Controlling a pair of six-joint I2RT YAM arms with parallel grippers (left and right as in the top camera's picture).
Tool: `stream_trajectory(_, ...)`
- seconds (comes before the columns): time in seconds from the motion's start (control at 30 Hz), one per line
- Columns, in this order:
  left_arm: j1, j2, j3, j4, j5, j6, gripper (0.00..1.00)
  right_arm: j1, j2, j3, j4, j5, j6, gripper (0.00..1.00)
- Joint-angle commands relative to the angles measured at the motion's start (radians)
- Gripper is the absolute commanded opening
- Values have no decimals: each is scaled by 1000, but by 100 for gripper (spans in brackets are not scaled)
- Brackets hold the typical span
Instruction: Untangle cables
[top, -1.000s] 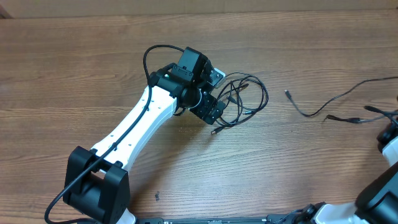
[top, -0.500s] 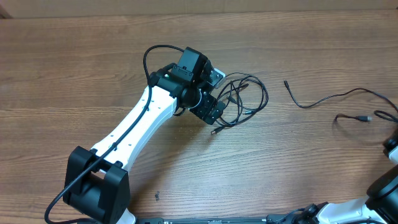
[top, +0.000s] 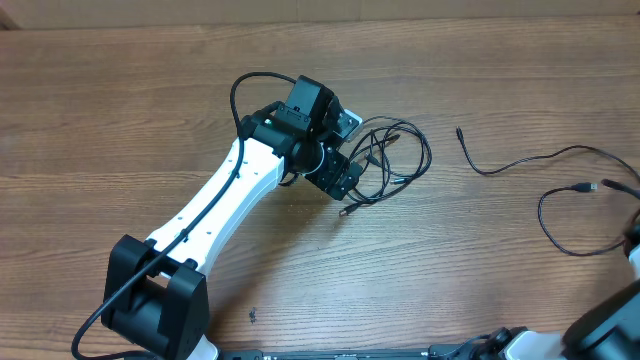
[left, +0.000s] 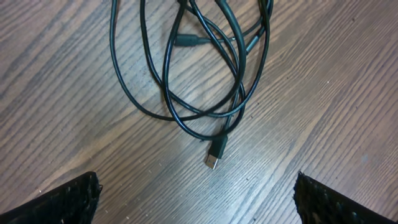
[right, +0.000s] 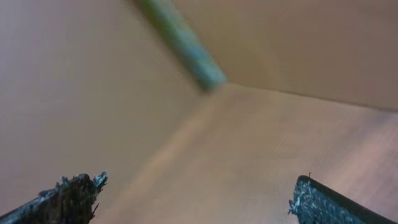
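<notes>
Left gripper (left: 199, 202) hovers right over the tangle (left: 199, 68), jaws spread as wide as they go, nothing in them. Right gripper (right: 199, 199) is wide open and empty too (its camera shows just a blur, no cable in sight). The tangle sits mid-table (top: 120, 90), just beside the left gripper. Two loose cables (top: 520, 160) lie well apart from it on the right side.

My take on doing this step well: go for the plug (left: 215, 154) poking out of the loops. Pinch the cord just behind it and draw it out slowly along its own line so the loops don't cinch.

In the left wrist view the tangle's long axis runs top to bottom. The plug points back toward the gripper, tilted slightly left.
</notes>
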Motion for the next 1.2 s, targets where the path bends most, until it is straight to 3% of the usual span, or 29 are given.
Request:
stream_trajectory(0.0, -1, 0, -4, 6, 13, -23, 100, 39, -116, 11, -39, -296, 18, 100)
stream_trajectory(0.13, -1, 0, -4, 4, 12, -23, 99, 145, -223, 11, -167, -411, 51, 100)
stream_trajectory(0.2, -1, 0, -5, -8, 11, -22, 100, 246, -280, 11, -314, -416, 44, 100)
stream_trajectory(0.5, 0, 0, -5, -115, -26, -22, 99, 532, -299, 11, -700, -258, -179, 100)
stream_trajectory(0.8, 0, 0, -5, -128, -52, -33, 100, 675, -179, 11, -692, -44, -208, 100)
stream_trajectory(1.17, 0, 0, -5, -126, -51, -33, 100, 680, 50, 11, -582, -27, -158, 100)
